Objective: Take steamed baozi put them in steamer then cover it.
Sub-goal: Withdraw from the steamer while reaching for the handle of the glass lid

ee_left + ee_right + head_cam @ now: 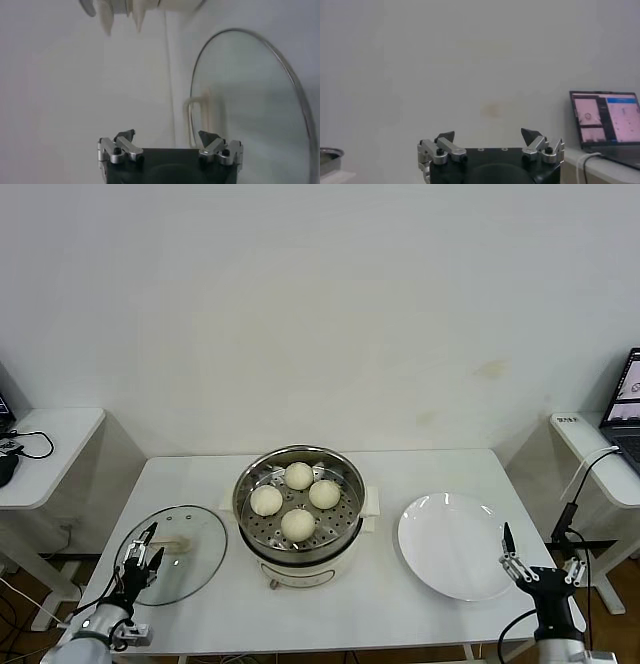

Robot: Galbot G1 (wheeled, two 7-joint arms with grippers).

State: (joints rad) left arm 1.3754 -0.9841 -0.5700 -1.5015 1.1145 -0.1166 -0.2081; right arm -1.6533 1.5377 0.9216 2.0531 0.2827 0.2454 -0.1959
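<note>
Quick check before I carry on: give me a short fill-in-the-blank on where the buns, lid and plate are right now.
1. The number of steamed baozi lying in the steamer is ____.
2. The cover lies flat on the table, on the steamer's ____ side.
3. The white plate holds ____ baozi.
4. The left gripper hovers over the cover with its fingers ____; the right gripper waits near the plate.

Missing words: four; left; no; open
</note>
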